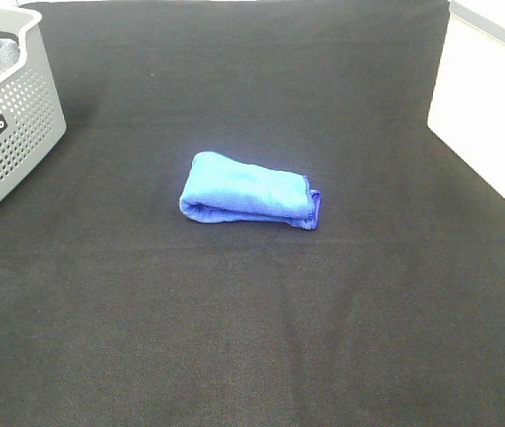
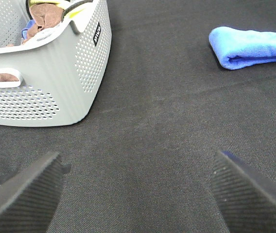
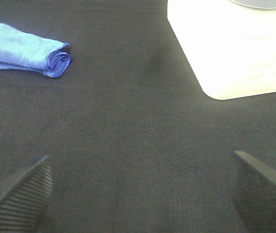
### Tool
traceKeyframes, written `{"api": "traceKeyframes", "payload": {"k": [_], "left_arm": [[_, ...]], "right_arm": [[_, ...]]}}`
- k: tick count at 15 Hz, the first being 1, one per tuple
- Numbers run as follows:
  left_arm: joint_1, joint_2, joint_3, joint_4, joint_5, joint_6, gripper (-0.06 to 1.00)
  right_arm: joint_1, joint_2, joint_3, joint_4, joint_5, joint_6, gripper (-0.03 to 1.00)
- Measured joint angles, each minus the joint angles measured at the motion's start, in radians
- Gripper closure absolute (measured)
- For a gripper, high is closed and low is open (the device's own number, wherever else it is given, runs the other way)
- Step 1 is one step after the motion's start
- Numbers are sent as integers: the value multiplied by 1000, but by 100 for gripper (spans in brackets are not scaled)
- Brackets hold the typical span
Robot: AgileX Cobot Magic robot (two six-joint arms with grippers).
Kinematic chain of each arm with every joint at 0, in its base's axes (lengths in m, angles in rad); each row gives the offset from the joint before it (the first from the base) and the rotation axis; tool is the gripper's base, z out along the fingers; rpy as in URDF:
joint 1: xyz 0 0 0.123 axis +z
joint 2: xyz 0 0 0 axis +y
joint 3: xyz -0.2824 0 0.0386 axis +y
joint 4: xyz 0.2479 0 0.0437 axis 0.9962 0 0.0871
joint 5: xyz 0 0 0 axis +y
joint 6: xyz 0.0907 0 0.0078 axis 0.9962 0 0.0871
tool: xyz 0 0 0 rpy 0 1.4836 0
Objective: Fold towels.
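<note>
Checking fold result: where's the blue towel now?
Exterior high view: blue towel lies folded mid-table on the black cloth, right of the grey basket, apart from it.

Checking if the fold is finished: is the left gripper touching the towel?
Apart. The left wrist view shows the left gripper open over bare black cloth, with the folded towel lying well away from its fingers.

Blue towel [image 1: 248,190] folded into compact bundle, flat mid-table.

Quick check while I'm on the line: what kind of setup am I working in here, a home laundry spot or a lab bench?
Most likely a lab test bench staged for laundry folding: a table draped in black cloth, one folded blue towel laid out alone, and a perforated grey basket of more cloths at the edge.
</note>
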Motion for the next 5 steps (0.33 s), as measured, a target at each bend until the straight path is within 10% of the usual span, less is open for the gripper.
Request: {"api": "traceKeyframes", "payload": {"k": [5], "left_arm": [[0, 0, 0, 0, 0, 0, 15]], "right_arm": [[0, 0, 0, 0, 0, 0, 5]]}}
